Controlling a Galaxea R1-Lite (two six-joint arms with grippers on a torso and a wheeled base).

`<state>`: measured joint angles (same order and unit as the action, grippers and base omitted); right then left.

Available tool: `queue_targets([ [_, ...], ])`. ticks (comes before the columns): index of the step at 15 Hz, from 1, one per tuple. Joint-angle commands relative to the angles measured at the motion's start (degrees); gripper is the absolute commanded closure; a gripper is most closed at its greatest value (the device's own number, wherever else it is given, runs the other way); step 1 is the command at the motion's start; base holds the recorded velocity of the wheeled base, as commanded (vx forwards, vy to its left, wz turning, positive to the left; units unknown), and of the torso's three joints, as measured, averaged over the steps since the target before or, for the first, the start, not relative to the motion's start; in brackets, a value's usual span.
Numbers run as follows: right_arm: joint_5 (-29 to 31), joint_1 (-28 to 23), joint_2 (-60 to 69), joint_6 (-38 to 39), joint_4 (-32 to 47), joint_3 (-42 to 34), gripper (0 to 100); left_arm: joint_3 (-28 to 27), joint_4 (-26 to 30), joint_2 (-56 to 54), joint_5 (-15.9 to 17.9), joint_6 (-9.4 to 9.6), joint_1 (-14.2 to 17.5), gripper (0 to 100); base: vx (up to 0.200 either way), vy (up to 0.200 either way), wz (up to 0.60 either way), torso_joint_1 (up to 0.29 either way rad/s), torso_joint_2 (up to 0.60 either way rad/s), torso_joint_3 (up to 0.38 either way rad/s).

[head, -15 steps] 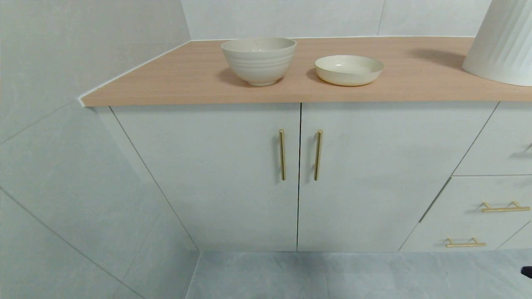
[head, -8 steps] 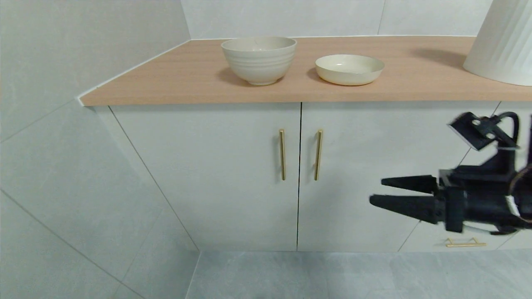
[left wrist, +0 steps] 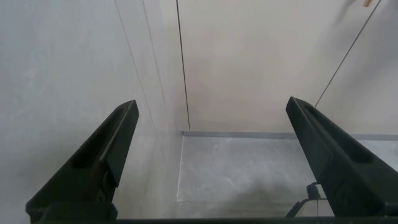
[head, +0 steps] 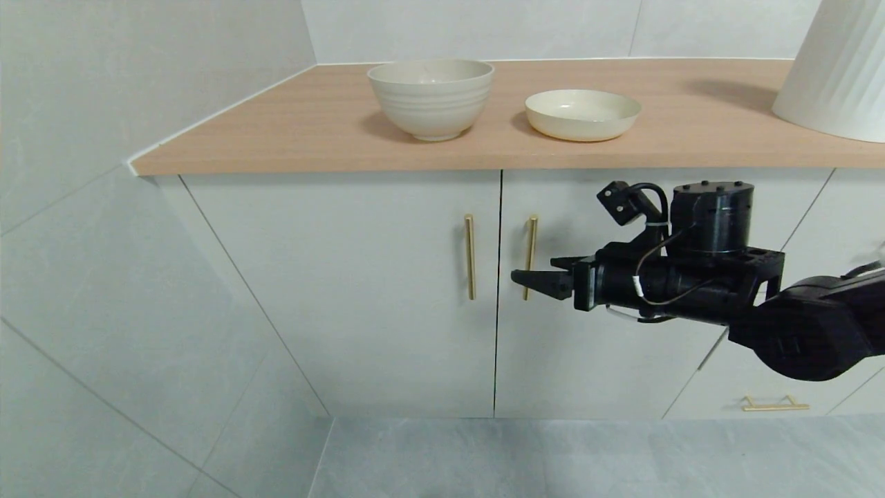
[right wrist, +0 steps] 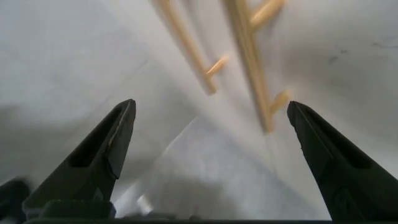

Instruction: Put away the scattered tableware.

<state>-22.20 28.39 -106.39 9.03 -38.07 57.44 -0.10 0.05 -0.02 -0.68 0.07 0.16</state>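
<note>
Since the cupboard is shut and probably has to open before anything can be stowed, what matters is how the right jaws sit against the right door handle (head: 529,257). In the head view the right arm (head: 691,283) comes in from the right edge, and its jaw tips end right at that handle, low on its length. The handle's long axis is vertical, beside its twin, the left door handle (head: 469,257), at centre frame. The right wrist view adds what the head view hides: the jaws are spread wide and empty, with both brass bars between them. The left jaws are also parted and hold nothing. They face the cupboard foot and the floor (left wrist: 249,174), so the right arm looks nearer. Farther back, the deep bowl (head: 431,97) and the shallow dish (head: 582,114) stand apart on the bench (head: 276,138), upper centre. A white ribbed vessel (head: 836,69) sits upper right.
</note>
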Motion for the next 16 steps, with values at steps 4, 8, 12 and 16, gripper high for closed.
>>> queue_targets([
  [4, 1.9, 1.2, -5.6, 5.0, -7.8, 0.6, 0, 0.0, 0.0, 0.0, 0.0, 0.01, 0.0, 0, 0.0, 0.0, 0.0, 0.0, 0.0, 0.0],
  [8, 2.1, 2.6, -6.8, 8.3, -12.2, 0.8, 0, 0.0, 0.0, 0.0, 0.0, 0.01, 0.0, 0, 0.0, 0.0, 0.0, 0.0, 0.0, 0.0],
  [12, 2.1, 3.0, -7.5, 11.1, -15.5, 0.8, 0, 0.0, 0.0, 0.0, 0.0, -0.07, 0.0, 0, 0.0, 0.0, 0.0, 0.0, 0.0, 0.0],
  [16, 1.5, 5.1, -6.2, 14.7, -15.5, -0.5, 0, 0.0, 0.0, 0.0, 0.0, 0.01, 0.0, 0, 0.0, 0.0, 0.0, 0.0, 0.0, 0.0],
])
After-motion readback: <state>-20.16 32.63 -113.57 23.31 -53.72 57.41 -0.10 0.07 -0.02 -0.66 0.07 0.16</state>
